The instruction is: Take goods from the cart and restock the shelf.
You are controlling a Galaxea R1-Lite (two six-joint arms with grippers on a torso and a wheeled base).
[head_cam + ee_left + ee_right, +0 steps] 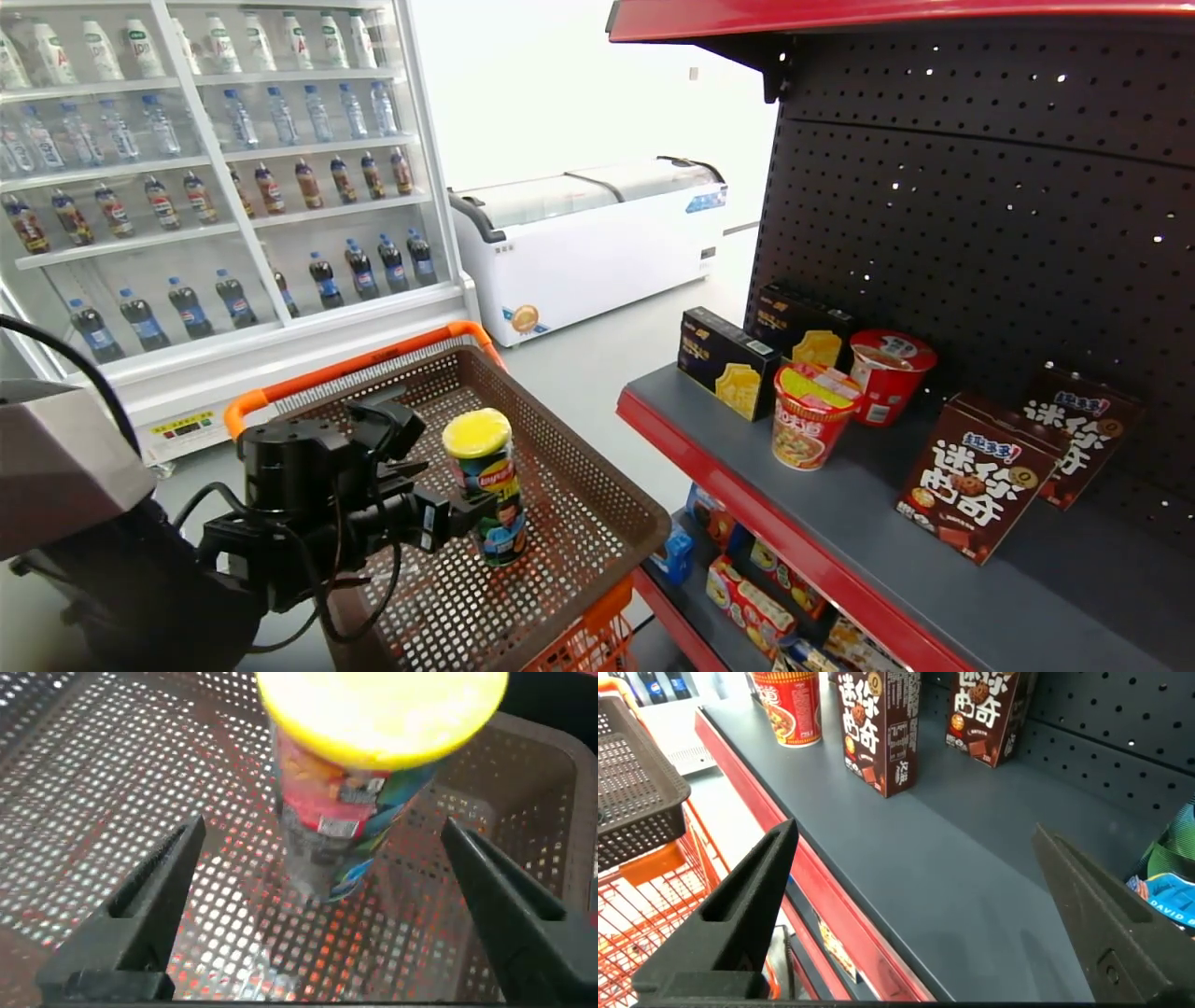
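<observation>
Brown cart basket (583, 523), chips can (484, 481) upright inside left hand (322, 910), spread wide, untouched

Chip can (348, 812): lid clipped by the left wrist view's top edge, lower part blurred against the cart (112, 784) mesh. Head view: left end effector (462, 504) covers part of the can's lower side. Colourful pack (1169, 873) is cut off at the right wrist view's edge, can't tell what it is. Lower-shelf goods (747, 602) are half hidden under the shelf (868, 509) lip.
</observation>
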